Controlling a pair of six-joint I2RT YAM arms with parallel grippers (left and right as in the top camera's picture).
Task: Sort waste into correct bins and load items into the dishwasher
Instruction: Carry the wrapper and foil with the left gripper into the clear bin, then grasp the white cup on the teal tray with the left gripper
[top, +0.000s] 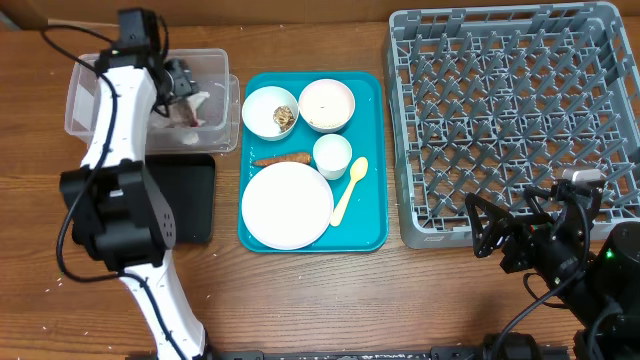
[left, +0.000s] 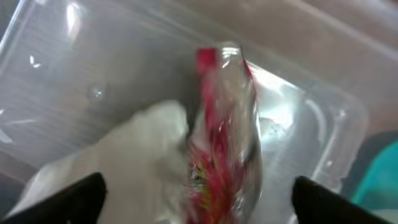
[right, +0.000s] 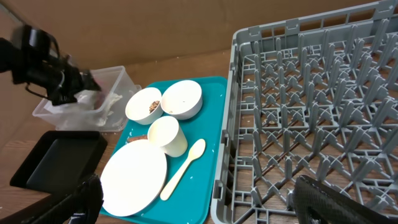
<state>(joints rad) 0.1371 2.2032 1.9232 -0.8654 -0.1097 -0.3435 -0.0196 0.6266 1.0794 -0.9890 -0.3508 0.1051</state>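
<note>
Left end effector (left: 199, 190) spread wide over the tub (left: 112, 68); wrapper (left: 224, 137) lies inside, directly beneath (paper (left: 124, 162) alongside).

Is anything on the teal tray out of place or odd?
Yes. A thin orange-brown food stick lies loose on the teal tray, between the bowl with brown crumbs and the plate, not in any dish.

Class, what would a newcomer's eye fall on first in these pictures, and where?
The large grey dish rack fills the right side. A teal tray in the middle carries plate, bowls, cup and spoon. At left, the open left gripper hangs over a clear tub holding a red-and-silver foil wrapper.
</note>
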